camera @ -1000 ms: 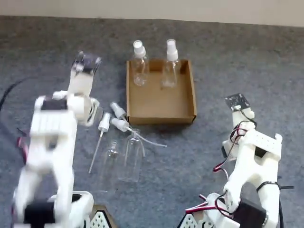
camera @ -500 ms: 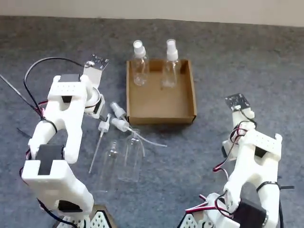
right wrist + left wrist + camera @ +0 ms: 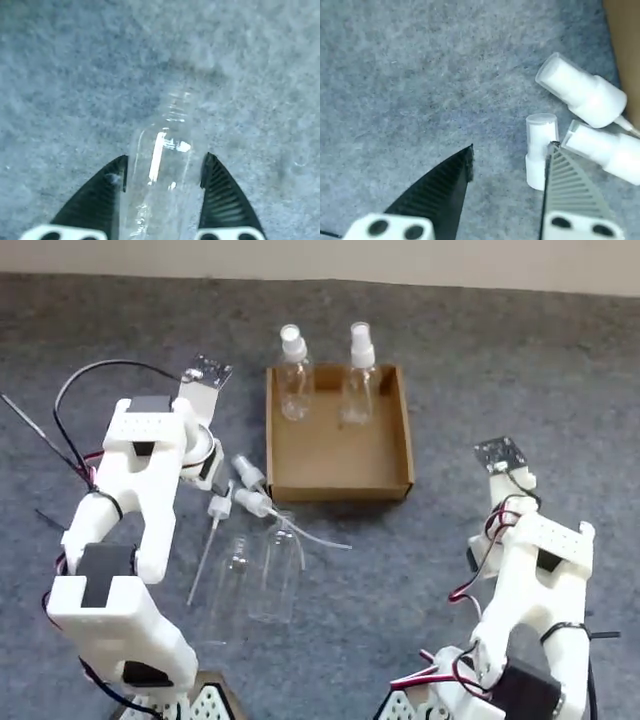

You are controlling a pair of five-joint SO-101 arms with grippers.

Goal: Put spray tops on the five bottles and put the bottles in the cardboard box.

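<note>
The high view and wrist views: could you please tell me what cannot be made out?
Clear bottle in the right end effector: base cut off by the right wrist view's edge; under the right arm in the high view.
Left end effector: hidden under the left arm in the high view.
One spray top: cut off by the left wrist view's edge.

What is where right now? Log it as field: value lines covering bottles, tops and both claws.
box: two capped bottles upright at its far side
carpet: two bare bottles lying down; three loose tops left of the box
left claw: open, low over the tops, one finger beside a top
right claw: closed on a fifth bottle, no top on it
</note>
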